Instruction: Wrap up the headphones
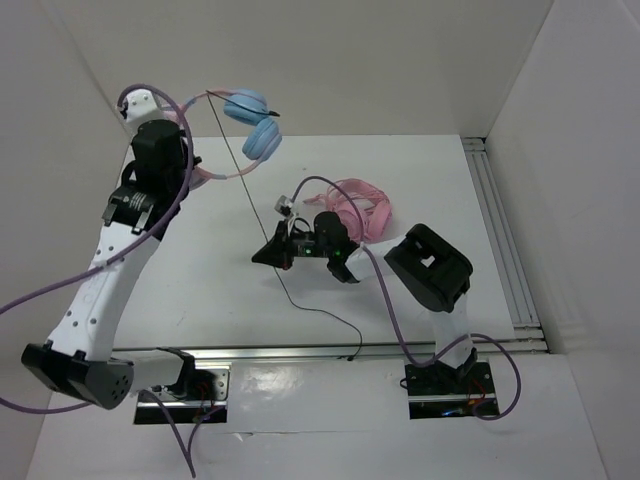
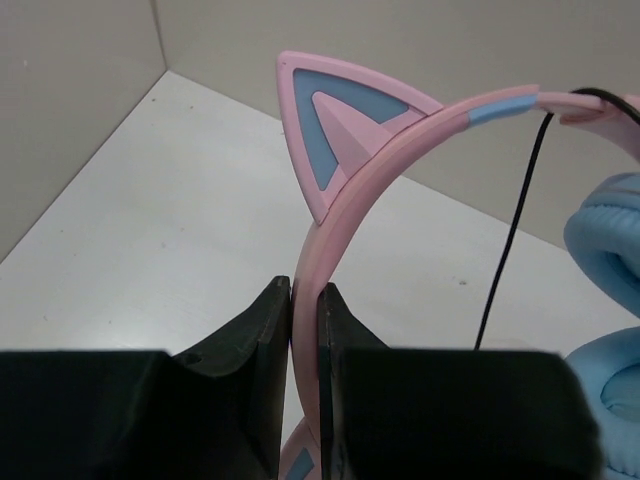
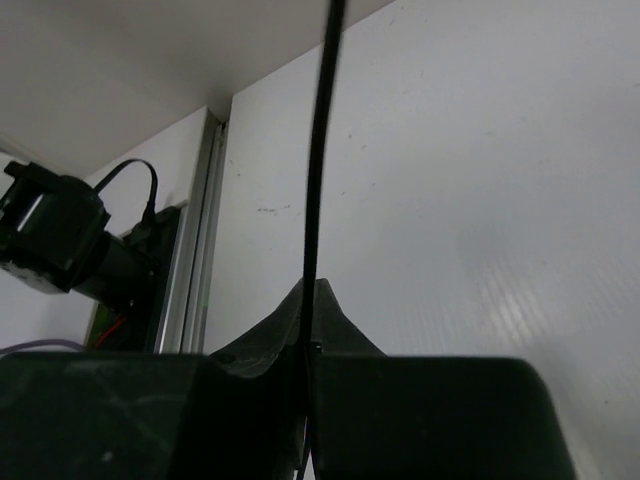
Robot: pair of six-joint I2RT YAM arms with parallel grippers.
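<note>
The headphones have light blue ear cups and a pink cat-ear headband, and they hang in the air at the far left. My left gripper is shut on the headband, which is pinched between its fingers. A blue ear cup shows at the right of the left wrist view. The thin black cable passes over the headband and runs taut down to my right gripper. That gripper is shut on the cable low over the table's middle. The cable's tail lies toward the front rail.
All-pink headphones with a pink cable lie just behind the right gripper. An aluminium rail runs along the table's right side and another along the front. White walls enclose the back and sides.
</note>
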